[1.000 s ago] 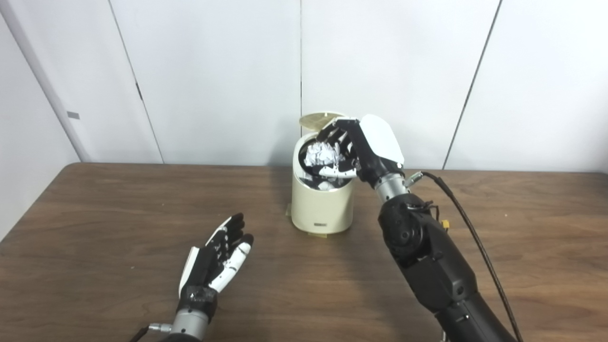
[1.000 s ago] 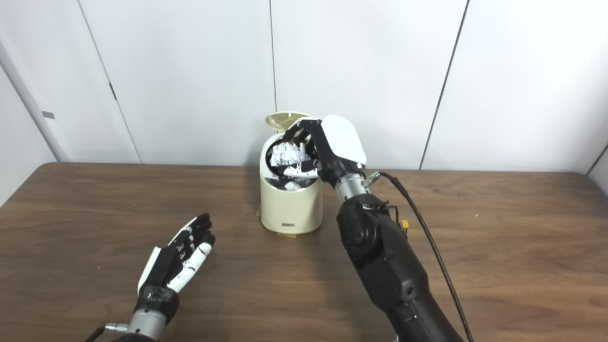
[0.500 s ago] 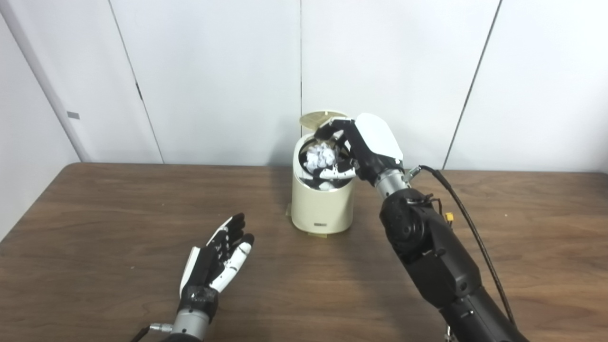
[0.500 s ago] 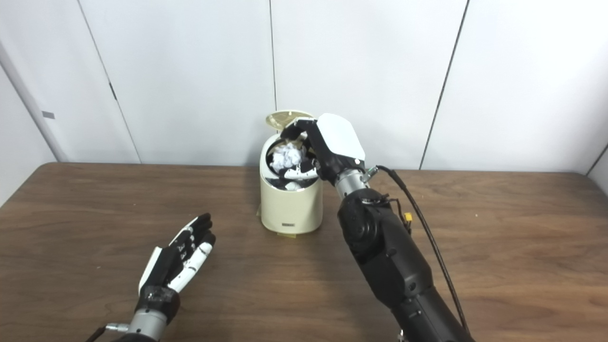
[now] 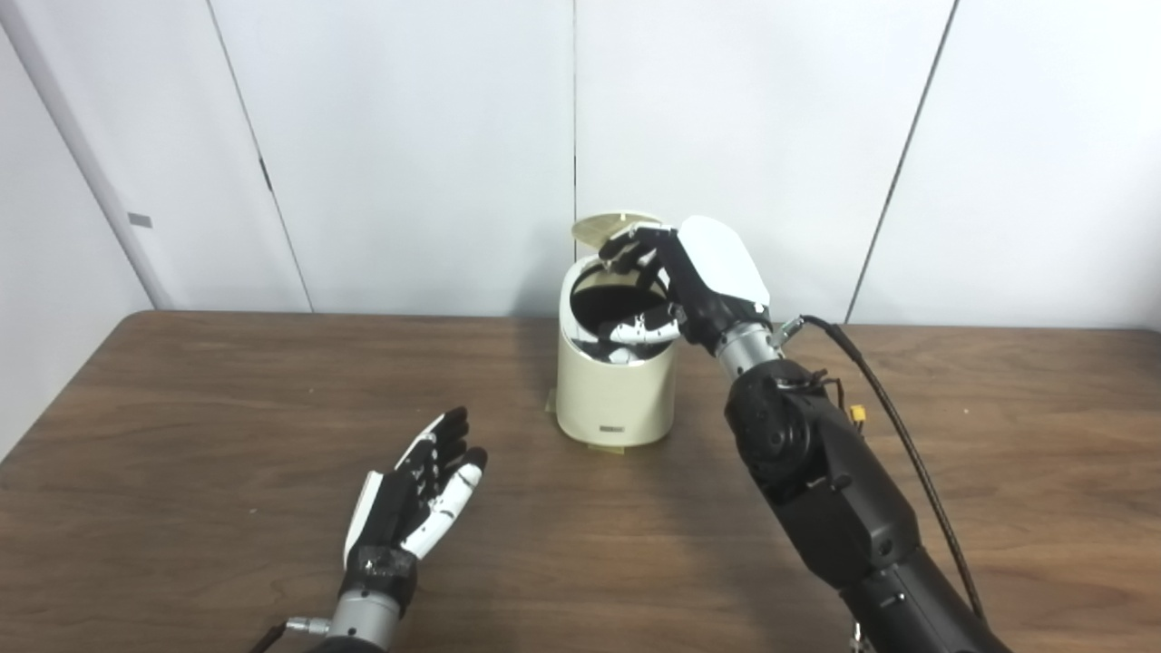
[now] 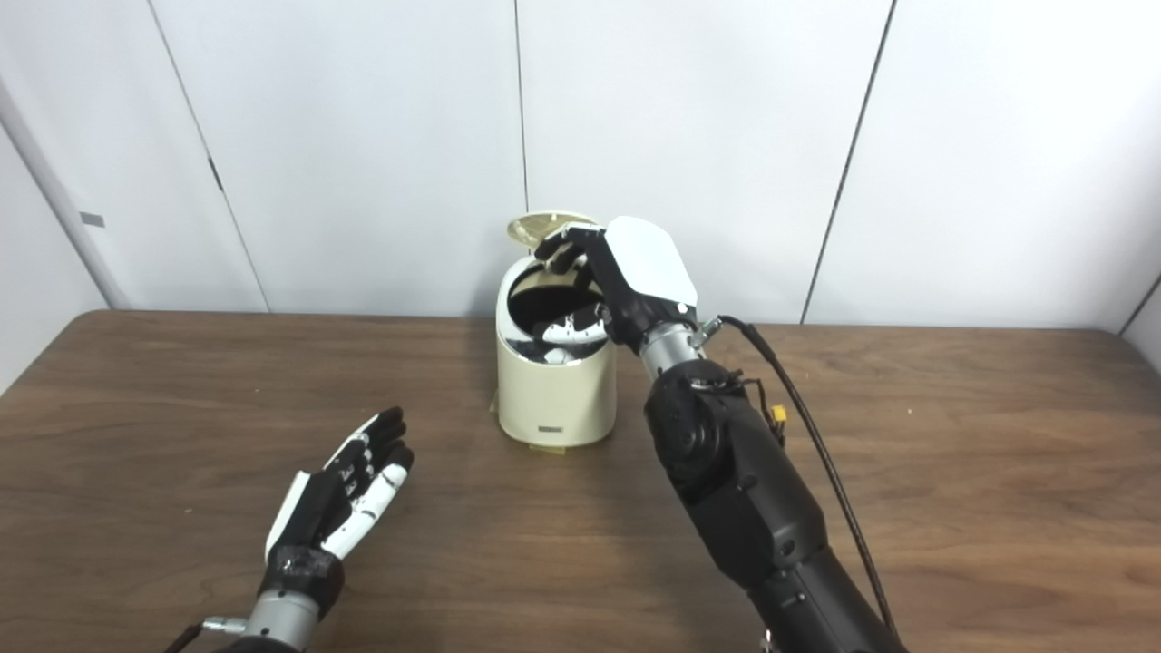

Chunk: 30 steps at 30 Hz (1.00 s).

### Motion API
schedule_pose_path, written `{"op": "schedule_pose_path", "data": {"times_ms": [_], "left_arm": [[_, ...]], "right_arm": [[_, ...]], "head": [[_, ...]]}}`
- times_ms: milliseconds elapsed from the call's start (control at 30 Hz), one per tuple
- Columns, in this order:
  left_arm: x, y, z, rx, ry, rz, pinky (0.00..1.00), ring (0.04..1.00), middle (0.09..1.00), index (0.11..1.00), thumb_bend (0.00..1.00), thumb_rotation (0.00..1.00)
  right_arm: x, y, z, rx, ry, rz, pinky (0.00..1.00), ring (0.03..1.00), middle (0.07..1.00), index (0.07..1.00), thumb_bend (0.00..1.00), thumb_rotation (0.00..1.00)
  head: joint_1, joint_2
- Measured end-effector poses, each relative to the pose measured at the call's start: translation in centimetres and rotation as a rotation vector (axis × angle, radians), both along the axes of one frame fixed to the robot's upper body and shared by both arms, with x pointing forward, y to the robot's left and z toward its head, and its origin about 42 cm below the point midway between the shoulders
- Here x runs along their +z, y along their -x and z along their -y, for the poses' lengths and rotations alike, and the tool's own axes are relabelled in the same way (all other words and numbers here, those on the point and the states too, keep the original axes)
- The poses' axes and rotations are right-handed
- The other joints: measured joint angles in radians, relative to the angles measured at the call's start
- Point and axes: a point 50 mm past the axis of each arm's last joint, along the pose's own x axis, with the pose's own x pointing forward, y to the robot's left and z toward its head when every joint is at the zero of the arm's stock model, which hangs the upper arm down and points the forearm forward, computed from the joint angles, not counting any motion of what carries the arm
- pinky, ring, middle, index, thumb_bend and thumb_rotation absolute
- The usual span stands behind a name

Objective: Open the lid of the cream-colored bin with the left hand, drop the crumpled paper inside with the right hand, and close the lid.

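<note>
Gaping cream-colored bin (image 5: 615,399), lid (image 5: 609,226) up, dark inside.

Round cream-coloured plastic bin (image 5: 615,390) mouth blocked by black-and-white right hand (image 5: 676,286), upright hinged lid (image 5: 609,227) behind, brown wooden table (image 5: 181,408) bare around.

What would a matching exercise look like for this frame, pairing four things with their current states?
Things:
1. lid
2. left hand
3. right hand
4. bin

States:
A. open, low over the table, palm up
B. at the bin's mouth, fingers apart, holding nothing
C. raised at the back
D. upright near the table's far edge

Pairs: 1-C, 2-A, 3-B, 4-D
</note>
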Motion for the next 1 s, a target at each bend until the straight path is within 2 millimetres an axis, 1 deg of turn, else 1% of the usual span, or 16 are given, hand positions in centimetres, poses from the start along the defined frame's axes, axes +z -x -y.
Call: {"op": "schedule_pose_path", "data": {"times_ms": [67,100,133,167,200,267,333,400,500,633,833,867,933,1000], "left_arm": [[0.0,0.0,0.0,0.0,0.0,0.0,0.9,0.92,0.923,0.961,0.54,0.51],[0.0,0.0,0.0,0.0,0.0,0.0,0.9,0.92,0.924,0.962,0.54,0.51],[0.0,0.0,0.0,0.0,0.001,0.0,0.9,0.92,0.924,0.961,0.54,0.51],[0.0,0.0,0.0,0.0,0.001,0.0,0.91,0.922,0.925,0.962,0.54,0.51],[0.0,0.0,0.0,0.0,0.001,0.0,0.91,0.923,0.925,0.963,0.54,0.51],[0.0,0.0,0.0,0.0,0.002,0.0,0.91,0.925,0.925,0.964,0.53,0.5],[0.0,0.0,0.0,0.0,0.003,0.0,0.91,0.923,0.923,0.964,0.53,0.5],[0.0,0.0,0.0,-0.001,0.003,0.0,0.91,0.922,0.922,0.964,0.53,0.5],[0.0,0.0,0.0,-0.001,0.002,0.0,0.92,0.924,0.922,0.965,0.54,0.5],[0.0,0.0,0.1,-0.002,-0.003,0.001,0.93,0.926,0.919,0.962,0.56,0.52],[-0.1,-0.1,-0.1,-0.002,-0.012,0.001,0.95,0.932,0.921,0.96,0.54,0.53],[-0.2,-0.1,-0.1,-0.002,-0.014,0.002,0.95,0.933,0.919,0.958,0.54,0.53],[-0.1,-0.2,-0.2,-0.003,-0.017,0.002,0.96,0.938,0.921,0.958,0.54,0.54],[-0.1,-0.2,-0.3,-0.004,-0.021,0.003,0.96,0.94,0.924,0.961,0.54,0.53]], "right_arm": [[0.1,0.0,0.0,0.002,-0.002,0.002,0.47,0.524,0.595,0.623,0.88,0.0],[0.1,0.1,0.0,0.005,-0.005,0.003,0.47,0.519,0.591,0.616,0.87,0.0],[0.1,0.1,0.0,0.008,-0.009,0.005,0.46,0.501,0.54,0.603,0.72,0.0],[0.1,0.1,0.0,0.01,-0.015,0.007,0.44,0.445,0.524,0.577,0.62,0.0],[0.1,0.3,0.2,0.012,-0.028,0.013,0.42,0.412,0.515,0.551,0.56,0.0],[-0.3,0.6,0.4,0.009,-0.05,0.033,0.36,0.394,0.51,0.52,0.51,0.0],[-0.7,1.0,0.6,0.005,-0.066,0.049,0.33,0.391,0.518,0.496,0.5,0.0],[-0.9,1.1,0.7,0.004,-0.077,0.064,0.33,0.391,0.522,0.488,0.5,0.0],[-0.8,1.2,0.9,0.002,-0.1,0.087,0.31,0.383,0.512,0.476,0.5,0.0],[-0.3,1.4,1.4,0.005,-0.136,0.116,0.32,0.392,0.524,0.49,0.5,0.0],[1.2,2.8,2.1,0.014,-0.183,0.175,0.32,0.395,0.524,0.489,0.5,0.0],[1.2,2.9,2.2,0.014,-0.188,0.177,0.31,0.392,0.52,0.479,0.5,0.0],[1.4,3.4,2.6,0.016,-0.205,0.183,0.32,0.395,0.523,0.489,0.5,0.0],[1.4,3.9,3.2,0.012,-0.226,0.185,0.32,0.399,0.521,0.487,0.5,0.0]], "head": [[0.0,0.0],[0.0,0.006],[-0.002,0.005],[-0.003,0.006],[-0.003,0.006],[-0.003,0.006],[-0.003,0.006],[-0.002,0.003],[0.002,0.003],[0.002,0.002],[-0.011,-0.008],[-0.011,-0.008],[-0.017,-0.008],[-0.021,-0.008]]}}
